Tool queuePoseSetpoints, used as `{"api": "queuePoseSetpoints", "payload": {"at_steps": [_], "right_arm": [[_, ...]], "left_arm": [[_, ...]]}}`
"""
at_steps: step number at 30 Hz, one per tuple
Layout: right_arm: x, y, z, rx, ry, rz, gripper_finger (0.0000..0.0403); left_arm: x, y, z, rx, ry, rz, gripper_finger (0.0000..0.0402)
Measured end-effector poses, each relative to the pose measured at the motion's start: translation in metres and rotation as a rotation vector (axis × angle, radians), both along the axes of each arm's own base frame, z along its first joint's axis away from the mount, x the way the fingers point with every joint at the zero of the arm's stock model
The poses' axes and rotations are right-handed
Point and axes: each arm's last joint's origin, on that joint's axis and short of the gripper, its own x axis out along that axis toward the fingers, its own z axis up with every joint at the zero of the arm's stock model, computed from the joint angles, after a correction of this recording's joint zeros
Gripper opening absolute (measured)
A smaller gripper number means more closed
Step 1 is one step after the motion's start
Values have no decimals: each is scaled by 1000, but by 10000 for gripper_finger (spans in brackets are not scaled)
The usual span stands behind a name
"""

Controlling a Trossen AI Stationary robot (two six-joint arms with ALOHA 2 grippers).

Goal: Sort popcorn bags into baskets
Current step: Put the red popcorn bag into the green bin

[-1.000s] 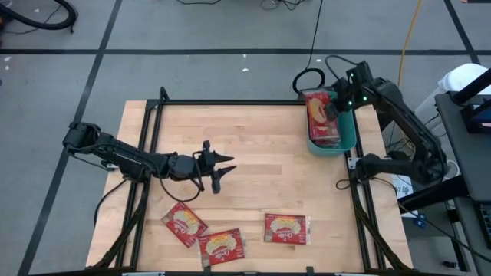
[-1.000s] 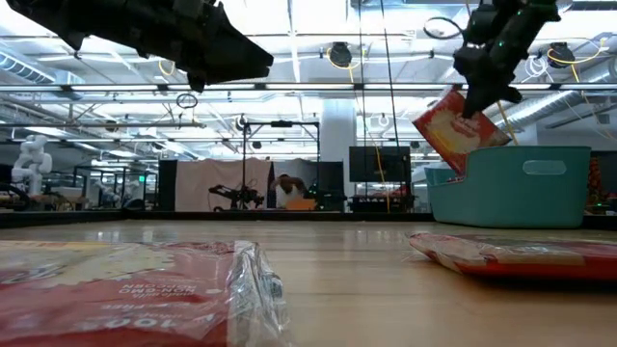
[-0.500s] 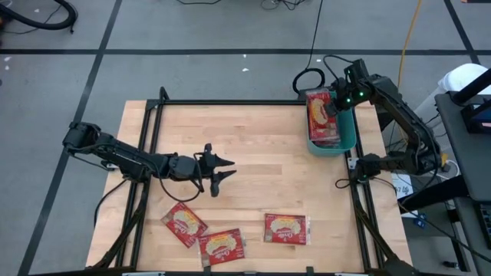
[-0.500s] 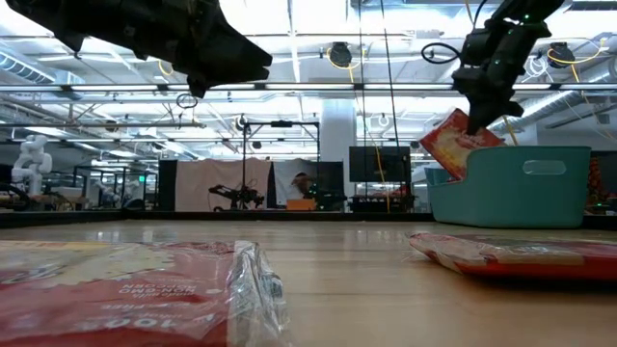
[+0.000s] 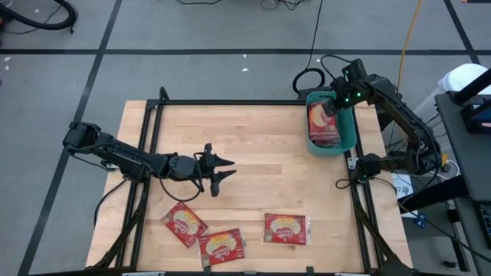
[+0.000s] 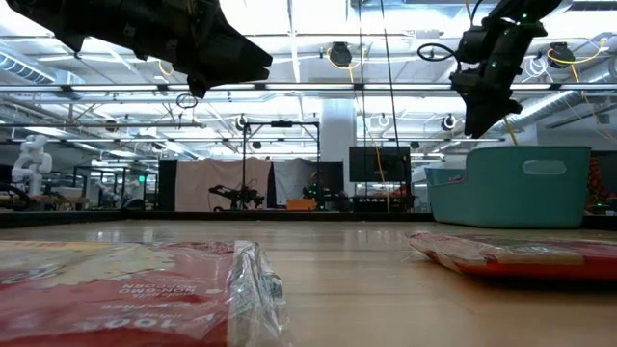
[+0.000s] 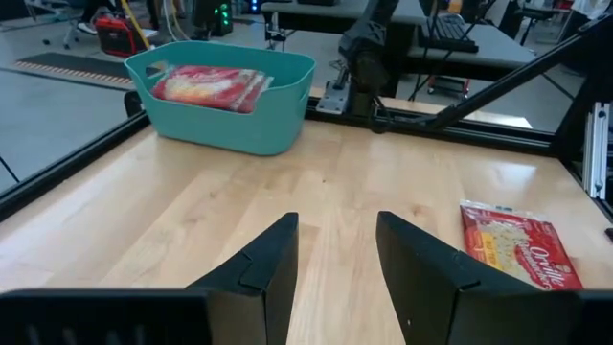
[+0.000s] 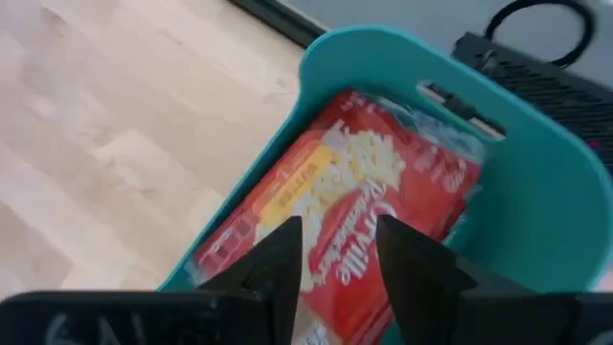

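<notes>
Teal basket [image 5: 349, 135] stacked with red popcorn bags [image 5: 322, 123], right gripper [image 5: 331, 107] empty above it.

Its fingers are narrowly parted, touching nothing, the top bag straight below.
The left gripper [image 5: 223, 170] waits over mid-table, fingers parted and empty; three bags [image 5: 232, 232] lie near it, one [image 7: 522, 243] lettered "Orville".

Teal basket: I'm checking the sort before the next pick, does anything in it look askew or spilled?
Nothing stands out. The popcorn bags lie inside the teal basket, none over its rim; the right gripper hangs open above them.
</notes>
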Motion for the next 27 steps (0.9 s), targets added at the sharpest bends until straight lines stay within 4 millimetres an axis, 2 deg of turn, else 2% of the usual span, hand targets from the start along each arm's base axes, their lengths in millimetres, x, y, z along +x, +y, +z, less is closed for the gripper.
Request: {"api": "queuePoseSetpoints", "payload": {"at_steps": [6,10,15,21,27], "right_arm": [[10,4,3,-53,32,38,132],[22,17,8,-45,-82,125,132],[36,48,10,-118,-278,243,132],[50,97,-12,-186,-478,346,132],[72,138,-49,-242,-627,484,132]], "left_arm": [[0,0,0,5,2,-1,147],[0,0,-1,9,16,-1,147],[-2,-1,-6,15,64,-6,147],[-9,-13,-19,-30,199,-29,147],[-25,-45,-30,-60,308,-131,147]]}}
